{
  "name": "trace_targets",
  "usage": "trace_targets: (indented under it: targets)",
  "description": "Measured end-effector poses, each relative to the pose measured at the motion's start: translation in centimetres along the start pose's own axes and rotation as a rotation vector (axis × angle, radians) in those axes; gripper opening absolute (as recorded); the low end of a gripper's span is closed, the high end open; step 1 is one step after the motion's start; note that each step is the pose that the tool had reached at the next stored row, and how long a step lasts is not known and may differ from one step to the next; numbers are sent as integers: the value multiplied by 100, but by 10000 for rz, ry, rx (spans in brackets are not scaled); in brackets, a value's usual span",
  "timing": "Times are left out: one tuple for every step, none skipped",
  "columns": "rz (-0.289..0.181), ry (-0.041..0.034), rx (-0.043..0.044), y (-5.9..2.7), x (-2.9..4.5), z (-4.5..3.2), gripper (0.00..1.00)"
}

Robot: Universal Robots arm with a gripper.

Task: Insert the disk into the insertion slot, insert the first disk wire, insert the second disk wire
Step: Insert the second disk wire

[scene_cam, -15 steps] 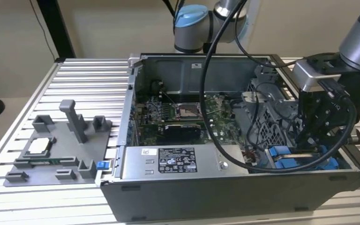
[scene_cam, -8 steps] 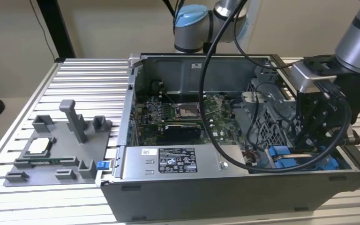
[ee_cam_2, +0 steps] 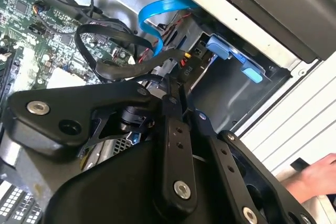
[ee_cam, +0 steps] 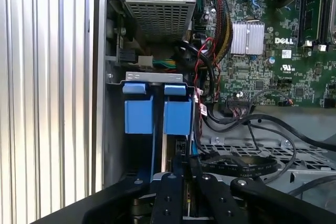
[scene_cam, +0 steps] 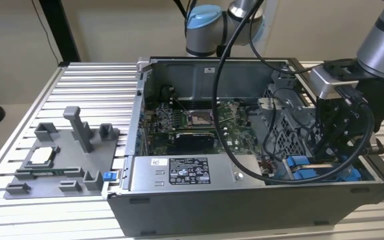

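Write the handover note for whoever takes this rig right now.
Tool: down inside the computer case, right at the insertion slot; its grip state cannot be told.
Slot: two blue tabs stand in it. The disk body is hidden, so its seating is unconfirmed.
Wires: a black wire with a connector lies at the tool's tip, and a blue cable hangs loose above the slot. Neither looks plugged in.
Note: a person's hand is beside the case.

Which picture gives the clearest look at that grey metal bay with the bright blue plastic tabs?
The first wrist view: the grey metal bay with bright blue plastic tabs faces the camera. The second wrist view sees it obliquely; the exterior view shows blue parts behind cables.
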State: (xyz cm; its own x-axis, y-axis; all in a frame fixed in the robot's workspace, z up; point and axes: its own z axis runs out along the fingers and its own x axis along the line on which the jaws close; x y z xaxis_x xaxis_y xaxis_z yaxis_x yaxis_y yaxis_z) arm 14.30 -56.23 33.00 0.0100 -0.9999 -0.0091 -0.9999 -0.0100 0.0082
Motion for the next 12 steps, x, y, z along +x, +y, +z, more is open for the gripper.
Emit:
trace_targets:
  targets:
    - [-1,-34,1,-1,4,-22,100]
    - [-1,-68,-1,0,10,-47,100]
    - [0,-66,-3,1,13,-91,100]
    - [2,-51,-2,2,13,-145,100]
    - [1,-52,-3,3,12,-193,100]
    - [2,-51,-2,3,12,-239,100]
    - [2,-47,-2,4,11,-286,100]
    - [2,-48,-3,4,11,-332,100]
    - [2,-47,-2,4,11,-378,100]
    - [3,-47,-2,5,10,-420,100]
    - [2,-49,-2,5,10,-461,100]
    - [2,-46,-2,5,10,-496,100]
